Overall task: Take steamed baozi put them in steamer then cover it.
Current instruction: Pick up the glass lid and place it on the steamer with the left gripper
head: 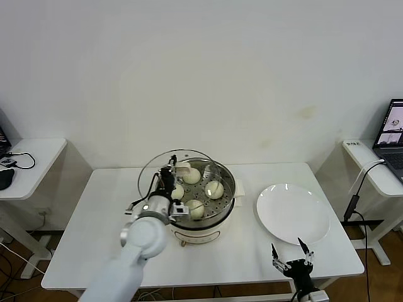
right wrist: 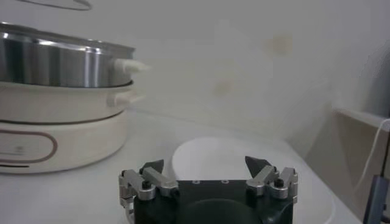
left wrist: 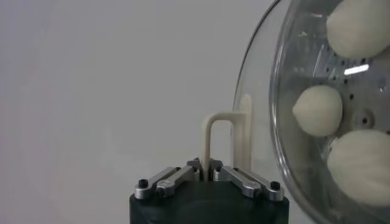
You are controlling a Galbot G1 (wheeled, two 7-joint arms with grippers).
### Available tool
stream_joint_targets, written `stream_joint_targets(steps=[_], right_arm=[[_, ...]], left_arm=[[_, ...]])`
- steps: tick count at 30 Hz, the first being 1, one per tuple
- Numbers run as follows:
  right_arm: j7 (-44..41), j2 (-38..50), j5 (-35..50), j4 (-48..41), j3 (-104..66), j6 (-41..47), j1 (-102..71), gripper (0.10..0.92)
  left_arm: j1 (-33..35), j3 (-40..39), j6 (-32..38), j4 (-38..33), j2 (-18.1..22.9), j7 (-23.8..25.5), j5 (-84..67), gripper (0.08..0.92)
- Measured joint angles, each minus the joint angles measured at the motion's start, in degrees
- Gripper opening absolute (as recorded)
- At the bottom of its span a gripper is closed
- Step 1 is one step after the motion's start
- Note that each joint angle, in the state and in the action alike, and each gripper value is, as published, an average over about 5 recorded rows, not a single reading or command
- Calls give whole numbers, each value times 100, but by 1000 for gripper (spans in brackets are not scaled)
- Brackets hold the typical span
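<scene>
**Now: lid over the pot, all four buns in**

Left gripper [head: 169, 181] is clamped on the lid [head: 182, 165] by its cream handle [left wrist: 224, 141], jaws pinched tight on the loop. It holds the lid tilted over the steamer [head: 203, 196], raised on the far side and not seated, so the handle grip looks chosen to keep the glass clear of the fingers while the rim gets lined up. Four baozi [head: 215, 189] sit on the perforated tray inside; through the glass the left wrist view shows three of them. My read: loading is done, only the cover step is left.

Right gripper [head: 293, 262] is parked at the near table edge, jaws wide apart, holding nothing. Plate [head: 293, 213] lies bare just beyond it, beside the steamer.

Obstructions: nothing between lid and pot rim that I can see. Side tables and a laptop [head: 392, 137] are well off to the sides. Main risk is the lid landing off-centre on the rim.
</scene>
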State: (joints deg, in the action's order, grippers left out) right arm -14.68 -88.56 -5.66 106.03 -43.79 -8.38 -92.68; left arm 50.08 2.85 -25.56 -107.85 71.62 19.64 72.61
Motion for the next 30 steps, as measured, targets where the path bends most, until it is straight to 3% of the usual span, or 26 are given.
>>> stream_joint_targets(steps=[13, 30], right_arm=[[29, -63, -227, -61, 23, -4, 2, 823], [39, -40, -265, -87, 37, -38, -43, 823]], left_arm=[[-45, -248, -74, 349, 763, 193, 577, 149], [75, -162, 52, 677, 1121, 125, 926, 149]])
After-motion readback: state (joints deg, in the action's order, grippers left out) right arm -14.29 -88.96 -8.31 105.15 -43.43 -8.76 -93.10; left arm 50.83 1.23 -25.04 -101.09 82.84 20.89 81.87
